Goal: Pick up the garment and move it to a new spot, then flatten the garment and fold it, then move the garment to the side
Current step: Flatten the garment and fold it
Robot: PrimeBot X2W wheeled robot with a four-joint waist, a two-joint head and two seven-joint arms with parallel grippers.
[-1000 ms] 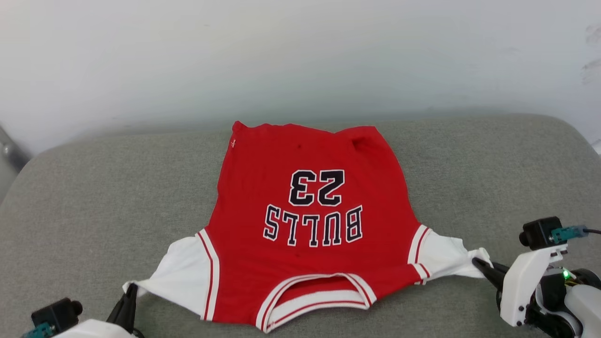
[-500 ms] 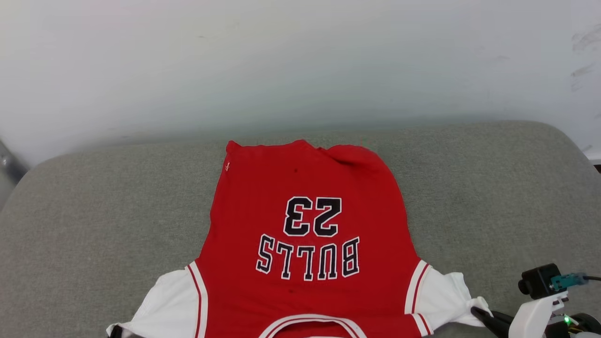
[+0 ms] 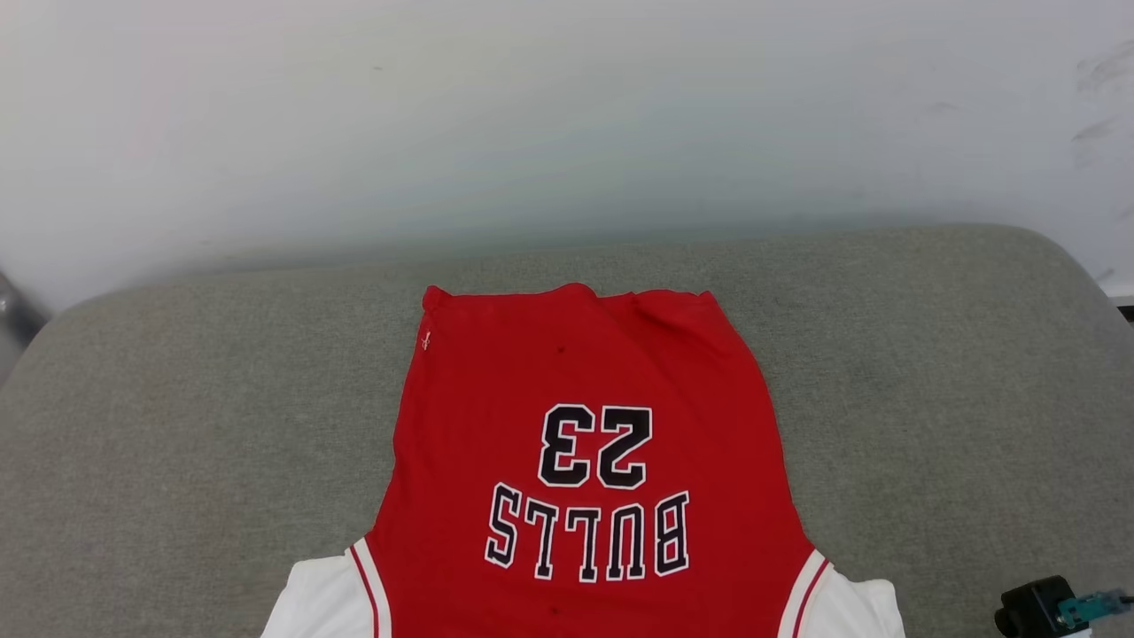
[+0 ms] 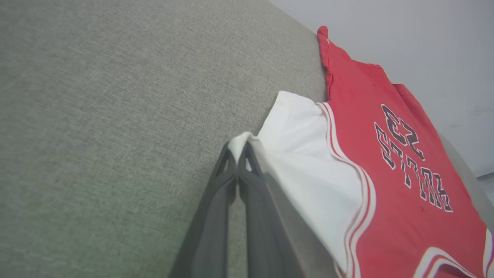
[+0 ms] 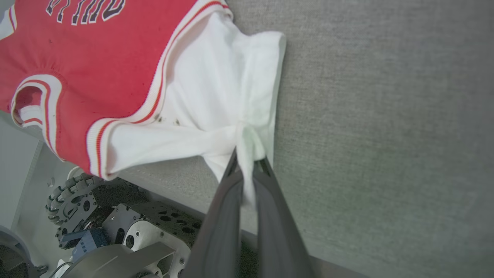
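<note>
The garment [image 3: 585, 461] has slid down the frame across the grey cushion [image 3: 177, 399], so the bottom edge now cuts off its collar and sleeve ends. Its far hem, rumpled at upper right a second ago, lies straighter. The right wrist camera [image 3: 1032, 609] has sunk to the lower right corner.

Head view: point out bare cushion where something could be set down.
Bare cushion left of the jersey, right of it, and a strip between its hem and the wall. Crowded at the near edge, around the sleeves.
</note>
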